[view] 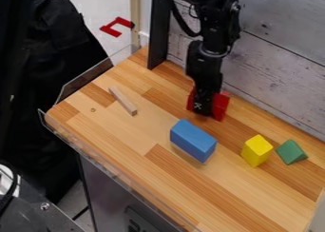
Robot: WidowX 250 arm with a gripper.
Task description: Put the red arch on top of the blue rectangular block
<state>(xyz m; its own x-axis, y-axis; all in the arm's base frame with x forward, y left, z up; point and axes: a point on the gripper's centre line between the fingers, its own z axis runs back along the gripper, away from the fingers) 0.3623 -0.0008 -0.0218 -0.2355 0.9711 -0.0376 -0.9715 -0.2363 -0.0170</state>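
Note:
The black gripper [204,108] hangs down low over the back middle of the wooden table, close to the wall. The red arch [219,106] is right at the gripper, with red parts showing to its left and right; the gripper hides the arch's middle. Whether the arch rests on the wood cannot be made out. In front of the gripper, slightly to its left, the blue rectangular block [193,140] lies on the table, apart from the arch and with nothing on top of it.
A yellow block [257,150] and a green block [291,151] stand to the right. A thin wooden stick [123,101] lies at the left. The whitish plank wall [273,69] runs behind the table [247,198], and a clear rim [120,171] borders its front left edge.

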